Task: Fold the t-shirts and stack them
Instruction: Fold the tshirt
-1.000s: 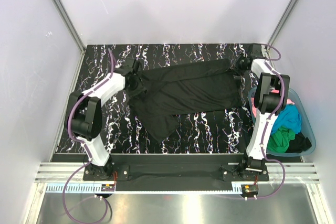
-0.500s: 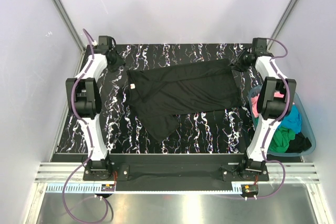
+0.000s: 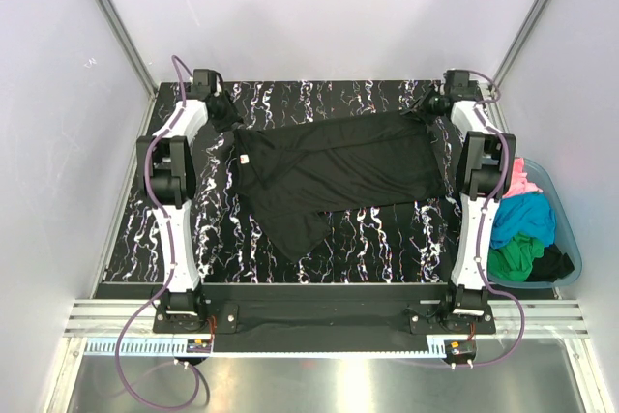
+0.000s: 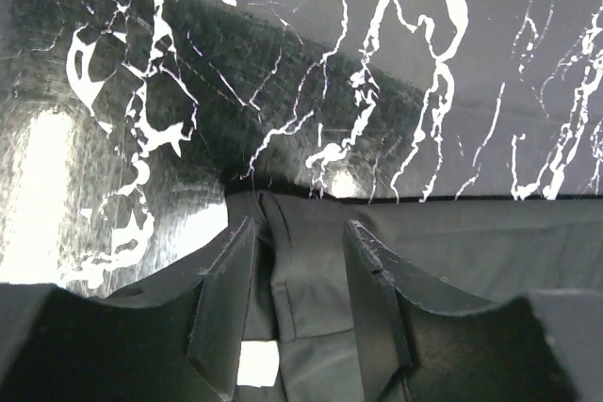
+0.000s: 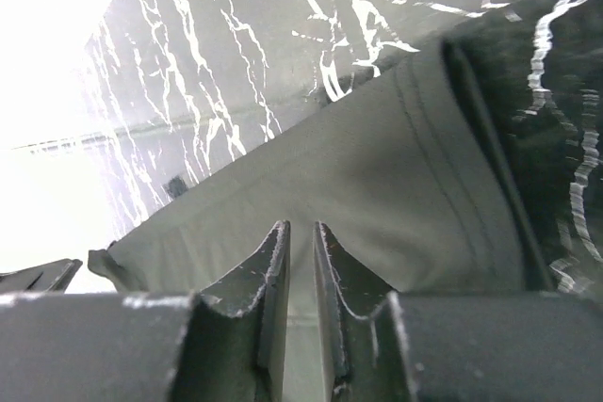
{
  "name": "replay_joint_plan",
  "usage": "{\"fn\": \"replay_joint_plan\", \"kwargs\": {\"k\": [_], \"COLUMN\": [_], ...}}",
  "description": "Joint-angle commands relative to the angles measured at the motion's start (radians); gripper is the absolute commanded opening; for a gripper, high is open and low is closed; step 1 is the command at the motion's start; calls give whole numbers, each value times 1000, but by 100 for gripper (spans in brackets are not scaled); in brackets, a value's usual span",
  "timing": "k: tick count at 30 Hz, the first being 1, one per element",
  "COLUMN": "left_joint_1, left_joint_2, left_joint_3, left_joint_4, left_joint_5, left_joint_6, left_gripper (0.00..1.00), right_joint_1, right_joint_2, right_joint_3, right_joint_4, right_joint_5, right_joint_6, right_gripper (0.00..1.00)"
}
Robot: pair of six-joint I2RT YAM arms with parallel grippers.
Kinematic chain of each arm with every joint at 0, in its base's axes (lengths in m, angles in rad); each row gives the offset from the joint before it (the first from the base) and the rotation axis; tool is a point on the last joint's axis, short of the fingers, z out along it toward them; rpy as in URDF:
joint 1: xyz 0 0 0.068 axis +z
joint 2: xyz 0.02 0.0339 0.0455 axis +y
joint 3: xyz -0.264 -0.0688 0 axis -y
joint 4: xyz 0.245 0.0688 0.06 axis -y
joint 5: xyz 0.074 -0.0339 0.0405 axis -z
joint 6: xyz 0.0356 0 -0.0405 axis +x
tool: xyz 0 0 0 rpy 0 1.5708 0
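Task's thing: a large black short-sleeved cloth t-shirt (image 3: 338, 166) is seen spread nearly flat and slightly slanted, with one lobe hanging toward the lower left.
Place: the black t-shirt is laid at the centre of the top view, on the black, white-veined marble-pattern table (image 3: 387, 239).
Other shirts: a pink t-shirt (image 3: 522, 183), a turquoise-blue t-shirt (image 3: 530, 218) and a green t-shirt (image 3: 513, 256) are heaped in the translucent teal plastic tub (image 3: 571, 249) at the right edge. A dark bundle (image 3: 553, 266) is tucked beside the green one.
Count: one shirt is counted on the table, three coloured shirts in the tub, one tub and two grippers.
Left gripper (image 3: 225, 113): it is set at the shirt's upper-left corner. The jaws are spread, and the seamed corner is seen lying between the fingers (image 4: 226, 308).
Right gripper (image 3: 430, 108): it is set at the shirt's upper-right corner. The jaws stand nearly together over the cloth, with only a narrow slit left. Whether cloth is pinched cannot be told.
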Motion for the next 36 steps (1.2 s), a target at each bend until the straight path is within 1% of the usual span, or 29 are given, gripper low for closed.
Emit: {"fn": "replay_joint_plan", "kwargs": {"k": [1,3,4,5,6,7,9,10,11,14,16,18,19,20,22,24,28,30,31,33,34,36], "left_joint_1": [7,32,35,38,39,39,41,41,41,41,41,41,41,42,47,47,50,48,48,48,48,47], "left_joint_2": [32,44,46,51,49,41,22,-9,-24,-55,-51,-32,-26,-20,-20,-25,-32,-70,-86,-136,-153,-184], "left_joint_3": [64,73,78,83,92,87,60,16,-6,-43,-20,3,20,21,12,6,35,17,-1,-55,-74,-121], "left_joint_4": [11,-2,-8,-34,-51,-55,-31,-13,30,78,73,47,31,29,49,46,-23,-31,-31,-28,-16,-16], "left_joint_5": [13,-6,-13,-27,-64,-76,-86,-84,-81,-47,-23,-12,-12,-3,23,23,20,25,26,42,51,74], "left_joint_6": [-12,-20,-26,-34,-51,-54,-65,-65,-68,-66,-55,-40,-37,-34,-35,-35,-42,-61,-72,-98,-98,-106], "left_gripper": [47,46,45,43,43,43,42,42,42,42,41,41,40,40,39,39,37,37,37,38,38,38], "right_joint_1": [19,21,19,19,19,19,19,19,19,21,22,22,22,24,27,39,96,195,226,292,353,401], "right_joint_2": [30,38,41,43,52,56,78,84,92,125,132,132,123,95,55,-6,-78,-123,-138,-178,-201,-209], "right_joint_3": [60,60,60,60,62,72,89,109,120,165,210,266,278,284,283,277,284,255,241,188,168,111], "right_joint_4": [17,-9,-15,-24,-30,-40,-70,-83,-101,-125,-148,-198,-225,-231,-241,-251,-345,-368,-382,-382,-361,-319], "right_joint_5": [10,53,88,99,113,140,167,187,191,184,191,205,208,217,227,233,231,228,237,266,268,251], "right_joint_6": [42,44,44,44,41,42,47,49,50,47,26,4,-2,-13,-23,-49,-95,-109,-109,-93,-83,-68], "right_gripper": [20,17,15,13,12,8,5,4,4,4,5,10,13,21,27,30,29,28,28,28,28,30]}}
